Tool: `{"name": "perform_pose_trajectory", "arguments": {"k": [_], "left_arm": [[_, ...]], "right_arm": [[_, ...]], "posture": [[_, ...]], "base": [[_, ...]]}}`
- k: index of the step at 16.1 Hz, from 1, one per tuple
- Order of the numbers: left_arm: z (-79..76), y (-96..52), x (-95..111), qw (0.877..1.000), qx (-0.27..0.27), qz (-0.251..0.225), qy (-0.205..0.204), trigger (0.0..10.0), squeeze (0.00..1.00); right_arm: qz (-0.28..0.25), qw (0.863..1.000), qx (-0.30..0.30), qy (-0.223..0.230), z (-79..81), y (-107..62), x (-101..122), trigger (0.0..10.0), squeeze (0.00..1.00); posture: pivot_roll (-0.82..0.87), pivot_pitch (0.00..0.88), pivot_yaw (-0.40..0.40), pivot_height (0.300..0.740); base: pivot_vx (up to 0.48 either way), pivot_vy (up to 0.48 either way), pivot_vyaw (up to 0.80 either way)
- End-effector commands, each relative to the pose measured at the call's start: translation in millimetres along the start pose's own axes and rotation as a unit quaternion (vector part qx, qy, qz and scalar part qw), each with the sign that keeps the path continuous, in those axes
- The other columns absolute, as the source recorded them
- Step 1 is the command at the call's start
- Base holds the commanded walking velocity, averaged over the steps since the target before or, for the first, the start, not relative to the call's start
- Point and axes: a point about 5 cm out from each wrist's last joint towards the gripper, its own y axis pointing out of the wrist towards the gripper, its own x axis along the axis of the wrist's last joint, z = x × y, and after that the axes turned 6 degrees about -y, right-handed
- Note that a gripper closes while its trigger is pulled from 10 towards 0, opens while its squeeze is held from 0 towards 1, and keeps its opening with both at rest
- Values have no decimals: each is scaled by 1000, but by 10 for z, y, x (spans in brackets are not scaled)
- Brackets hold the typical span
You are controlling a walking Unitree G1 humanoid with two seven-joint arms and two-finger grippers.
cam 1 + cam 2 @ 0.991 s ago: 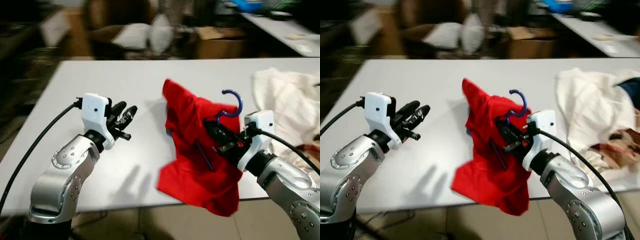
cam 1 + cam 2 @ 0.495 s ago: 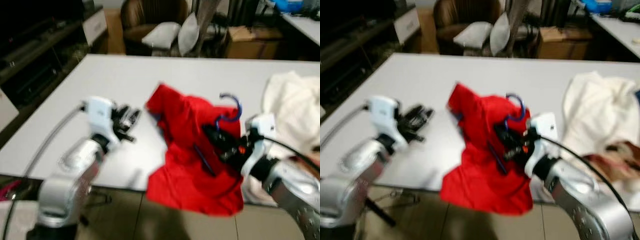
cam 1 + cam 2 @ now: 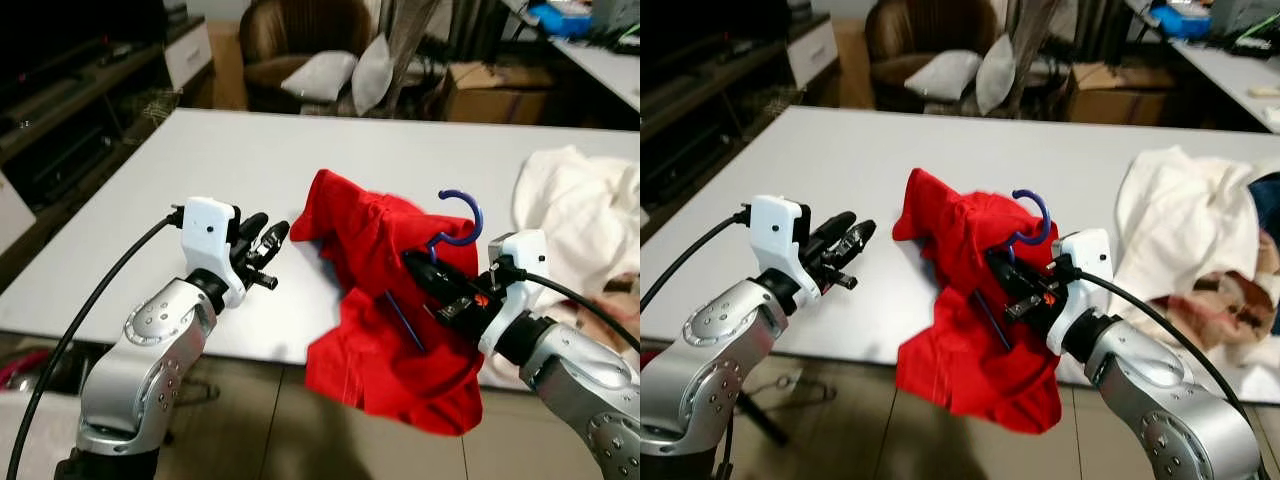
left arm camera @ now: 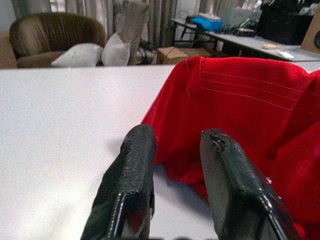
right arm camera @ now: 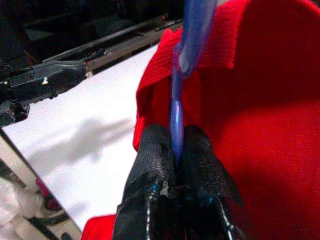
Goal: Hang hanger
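Left eye view: a blue hanger [image 3: 452, 228] was seen held up over the near edge of a white desk [image 3: 200, 190], with a red shirt [image 3: 385, 300] draped on it. The hook stuck up above the fabric, and a bit of the blue bar could be made out lower down against the red cloth. The lower part of the shirt was hung past the desk edge, above the floor.

The right gripper [image 5: 172, 152] was clamped tight on the hanger's blue neck, just under the hook, with the two black fingers [image 5: 150, 160] pressed against the plastic on both sides and red cloth bunched right behind. So the hanger was fully carried by that gripper, off the desk.

The left gripper [image 3: 262, 245] was held out beside the shirt's left edge, a little above the desk, with nothing in it. In the left wrist view its fingers [image 4: 132, 185] were seen parted by a modest gap, pointed at the red fabric but not touching it.

A heap of white laundry [image 3: 1180, 225] was piled on the desk to the right, with something brownish tucked in it, too blurry to call. Behind the desk a brown armchair [image 3: 300, 40] with a grey cushion [image 3: 318, 75] was visible, plus a cardboard box [image 3: 495, 90].
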Motion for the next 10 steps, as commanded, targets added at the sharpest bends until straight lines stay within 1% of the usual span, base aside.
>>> {"name": "perform_pose_trajectory", "arguments": {"k": [1,5,7,8,9,10], "left_arm": [[-12,9,27,1000,-2,-3,9,10000,0],[-12,9,25,1000,-1,-3,11,10000,0],[-9,13,18,1000,0,0,14,10000,0],[-3,5,8,1000,0,1,13,10000,0],[-2,2,5,1000,-1,2,13,10000,0],[-8,-12,11,1000,-7,1,19,10000,0]], "right_arm": [[-3,1000,-3,-1,-21,-24,4,10000,0],[1,1000,-4,-2,-20,-23,-7,10000,0],[5,1000,-3,-1,-25,-30,-25,10000,0],[20,1000,5,-12,-13,-49,-57,10000,0],[23,1000,8,-16,-8,-53,-65,10000,0],[33,999,14,-16,-3,-76,-99,10000,0]], "posture": [[-34,0,43,740],[-34,0,42,740],[-33,0,42,740],[-33,0,44,740],[-33,0,44,740],[-32,0,44,740]], "base": [[-292,0,0],[-279,0,0],[0,0,0],[0,0,0],[0,0,0],[0,0,800]]}}
